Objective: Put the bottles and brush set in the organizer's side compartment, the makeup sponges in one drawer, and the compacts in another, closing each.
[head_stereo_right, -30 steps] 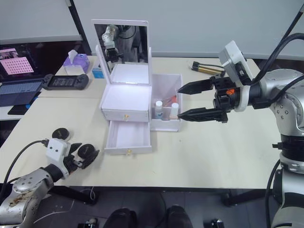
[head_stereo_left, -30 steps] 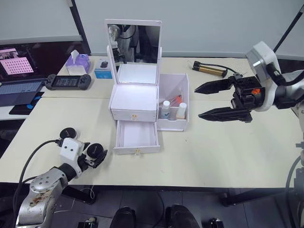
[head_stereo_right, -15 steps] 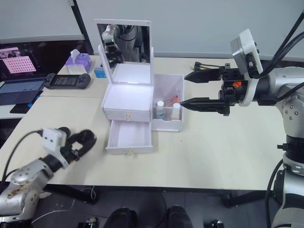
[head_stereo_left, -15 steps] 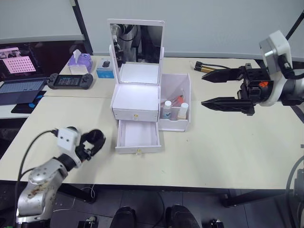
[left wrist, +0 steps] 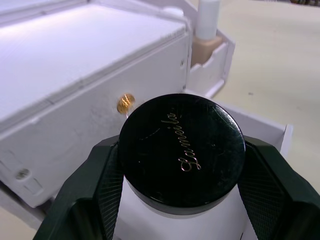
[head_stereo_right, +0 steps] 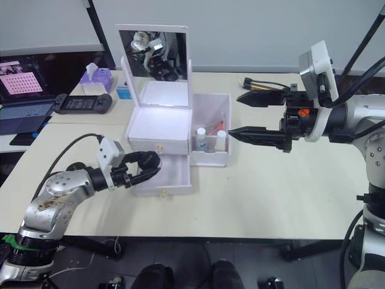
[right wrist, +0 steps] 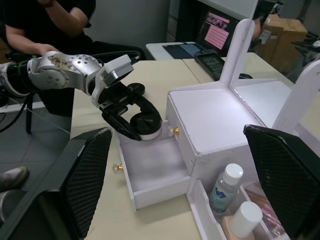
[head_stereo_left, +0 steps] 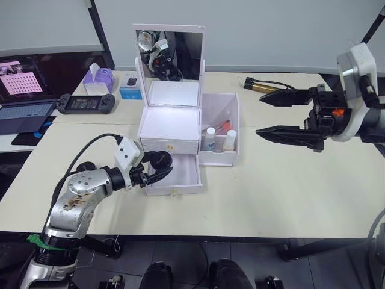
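Up close, the left end effector [left wrist: 180,165] clamps a black compact [left wrist: 181,150] (gold script legible) over the open drawer [head_stereo_left: 174,171]; the right end effector [head_stereo_left: 272,114] hangs wide.

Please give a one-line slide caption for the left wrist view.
Left end effector holds a round black compact with gold lettering above the white organizer's open lower drawer.

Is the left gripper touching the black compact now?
Touching. In the left wrist view the left gripper has one finger pressed against each side of the compact, with no gap. The right wrist view shows the same grip above the open drawer.
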`<control>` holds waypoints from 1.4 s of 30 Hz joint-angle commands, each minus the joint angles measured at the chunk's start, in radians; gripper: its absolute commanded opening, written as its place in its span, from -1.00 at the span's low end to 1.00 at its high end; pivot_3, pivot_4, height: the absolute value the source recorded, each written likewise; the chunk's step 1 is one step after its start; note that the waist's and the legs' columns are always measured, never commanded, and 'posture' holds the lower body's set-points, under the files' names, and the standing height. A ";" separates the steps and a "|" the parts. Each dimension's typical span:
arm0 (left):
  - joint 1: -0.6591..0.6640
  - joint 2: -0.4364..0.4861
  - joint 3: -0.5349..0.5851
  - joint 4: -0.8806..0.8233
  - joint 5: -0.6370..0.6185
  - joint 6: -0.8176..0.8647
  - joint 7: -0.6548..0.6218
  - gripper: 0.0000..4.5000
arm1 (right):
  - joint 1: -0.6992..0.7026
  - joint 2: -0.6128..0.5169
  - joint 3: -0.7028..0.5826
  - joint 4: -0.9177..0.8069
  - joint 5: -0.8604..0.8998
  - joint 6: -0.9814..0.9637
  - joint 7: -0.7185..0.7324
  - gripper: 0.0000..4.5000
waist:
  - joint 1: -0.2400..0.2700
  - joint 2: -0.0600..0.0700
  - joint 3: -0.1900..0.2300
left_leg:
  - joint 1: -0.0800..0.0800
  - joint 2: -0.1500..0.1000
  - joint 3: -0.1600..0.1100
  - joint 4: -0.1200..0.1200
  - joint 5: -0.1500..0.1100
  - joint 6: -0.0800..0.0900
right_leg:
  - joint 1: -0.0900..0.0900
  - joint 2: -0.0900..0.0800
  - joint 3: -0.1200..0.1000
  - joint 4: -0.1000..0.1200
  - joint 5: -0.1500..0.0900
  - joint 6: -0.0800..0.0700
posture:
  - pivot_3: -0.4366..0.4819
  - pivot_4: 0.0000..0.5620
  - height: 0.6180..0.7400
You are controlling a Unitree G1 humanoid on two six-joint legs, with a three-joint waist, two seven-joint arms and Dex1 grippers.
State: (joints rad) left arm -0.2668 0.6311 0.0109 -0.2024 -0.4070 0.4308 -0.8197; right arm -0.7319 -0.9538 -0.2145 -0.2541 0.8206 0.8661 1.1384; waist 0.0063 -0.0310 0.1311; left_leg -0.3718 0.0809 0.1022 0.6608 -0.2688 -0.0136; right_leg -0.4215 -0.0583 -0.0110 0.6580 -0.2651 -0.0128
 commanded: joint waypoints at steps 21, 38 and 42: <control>0.053 0.042 0.199 0.169 -0.008 -0.132 -0.070 0.98 | 0.014 -0.043 -0.036 -0.039 0.065 -0.009 -0.045 1.00 | -0.003 0.000 0.000 | 0.000 0.000 0.000 0.000 0.000 0.000 | 0.000 0.000 0.000 0.000 0.000 0.000 | -0.05 -0.47 0.16; 0.370 0.124 0.746 0.339 -0.063 -0.217 0.064 0.98 | 0.024 -0.054 0.170 0.326 -0.252 -0.261 0.112 1.00 | -0.001 0.000 0.000 | 0.000 0.001 -0.005 0.000 0.000 0.000 | 0.000 -0.002 -0.002 -0.002 0.000 0.000 | -0.05 -0.47 0.16; 0.414 0.124 0.806 0.384 -0.072 -0.215 0.083 0.98 | 0.044 -0.043 0.161 0.432 -0.296 -0.326 0.146 1.00 | -0.001 0.000 0.000 | 0.000 0.002 0.002 0.000 0.000 0.000 | -0.002 -0.002 -0.002 -0.002 0.000 0.000 | -0.05 -0.47 0.16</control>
State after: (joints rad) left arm 0.1367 0.7413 0.7784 0.1874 -0.4727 0.2346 -0.7469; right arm -0.6720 -0.9953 -0.0174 0.1659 0.5309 0.5784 1.2691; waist 0.0056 -0.0309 0.1314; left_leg -0.3720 0.0827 0.1047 0.6604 -0.2689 -0.0134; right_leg -0.4236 -0.0604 -0.0127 0.6565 -0.2651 -0.0133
